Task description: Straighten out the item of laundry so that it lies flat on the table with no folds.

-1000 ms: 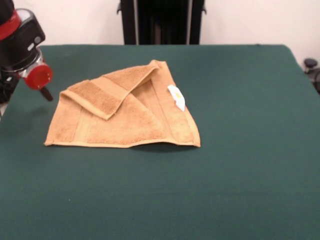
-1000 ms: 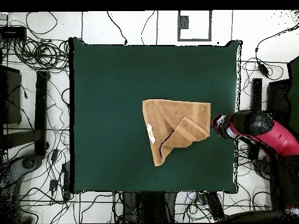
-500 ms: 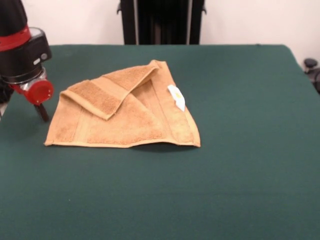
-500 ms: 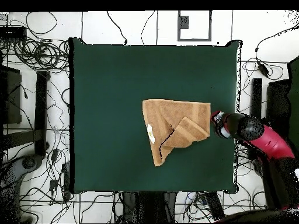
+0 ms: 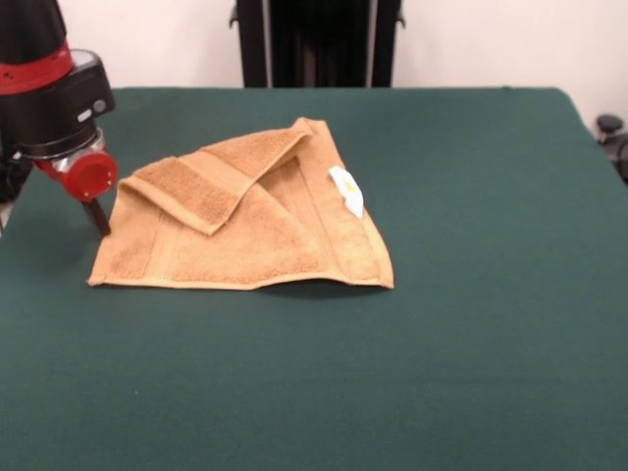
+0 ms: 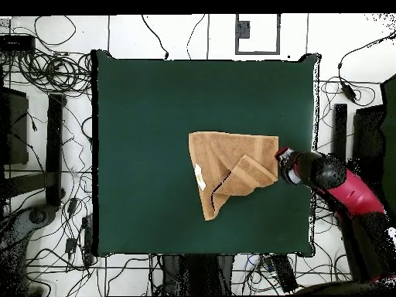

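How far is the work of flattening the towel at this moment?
Nothing looks done yet: the towel lies on the table with one corner folded over its middle, and its white tag shows. In hand: the gripper is low beside the towel's edge, near the folded corner, not visibly holding it. Left: grasp that corner, pull it open, smooth the towel flat.

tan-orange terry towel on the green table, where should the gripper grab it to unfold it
Probably the corner of the folded-over flap lying on top of the tan-orange terry towel. It points toward the towel's middle with a raised edge, so the gripper, now at the towel's edge, could come from above and peel it back outward over the dark green table.
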